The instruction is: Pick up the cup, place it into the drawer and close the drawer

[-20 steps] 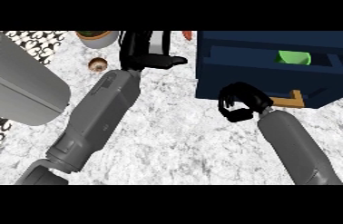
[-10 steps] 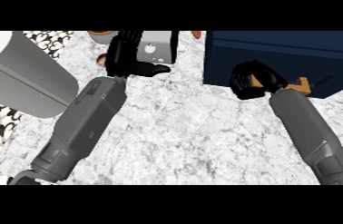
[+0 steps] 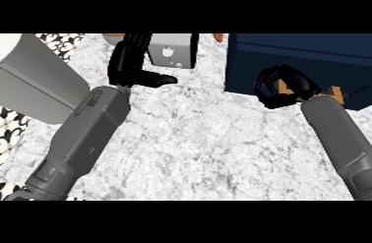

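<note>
My right hand (image 3: pixel 285 85) curled, holding nothing, against the navy drawer (image 3: pixel 305 60) front; drawer shut. My left hand (image 3: pixel 134 65) fingers straight beside a grey box (image 3: pixel 173 50), partly hidden.

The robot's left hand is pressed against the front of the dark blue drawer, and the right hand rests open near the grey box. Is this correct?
The sides are swapped. The head view shows the right hand, fingers curled, at the front of the dark blue drawer, while the left hand rests open by the grey box.

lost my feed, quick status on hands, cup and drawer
Right hand curled at drawer front. Left hand open, resting near top edge. Cup not visible. Nothing in the way.
</note>
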Available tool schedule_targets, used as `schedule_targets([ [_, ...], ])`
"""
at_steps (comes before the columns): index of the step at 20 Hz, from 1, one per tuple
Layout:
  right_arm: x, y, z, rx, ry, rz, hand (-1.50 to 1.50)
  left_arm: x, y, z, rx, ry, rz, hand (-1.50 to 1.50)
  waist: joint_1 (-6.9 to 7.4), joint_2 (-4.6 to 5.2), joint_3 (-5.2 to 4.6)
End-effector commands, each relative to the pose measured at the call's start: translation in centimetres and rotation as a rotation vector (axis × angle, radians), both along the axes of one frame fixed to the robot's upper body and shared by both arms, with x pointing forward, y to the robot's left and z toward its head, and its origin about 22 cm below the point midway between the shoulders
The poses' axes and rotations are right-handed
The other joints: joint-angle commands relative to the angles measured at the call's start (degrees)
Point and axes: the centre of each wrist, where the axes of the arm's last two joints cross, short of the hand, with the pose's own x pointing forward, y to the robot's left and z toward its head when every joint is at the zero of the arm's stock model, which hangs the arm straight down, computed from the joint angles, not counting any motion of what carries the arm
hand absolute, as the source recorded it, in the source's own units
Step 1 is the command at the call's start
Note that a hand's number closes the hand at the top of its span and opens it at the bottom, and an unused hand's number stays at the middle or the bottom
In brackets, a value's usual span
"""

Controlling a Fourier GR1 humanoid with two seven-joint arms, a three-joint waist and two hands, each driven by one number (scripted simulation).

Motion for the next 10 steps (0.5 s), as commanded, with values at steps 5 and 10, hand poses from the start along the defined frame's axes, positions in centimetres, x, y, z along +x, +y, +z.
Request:
schedule_targets([
  [5, 3.1, -3.7, 9.9, -0.035, -0.19, -0.171, 1.5, -0.5, 0.3, -0.4, -0.023, -0.004, -0.028, -1.5, 2.79, 1.07, -0.78],
  [10, 2.7, -4.6, 9.8, -0.019, -0.171, -0.164, 1.5, -0.6, 1.1, -0.6, -0.021, 0.008, -0.037, -1.5, 3.26, 0.88, -0.73],
])
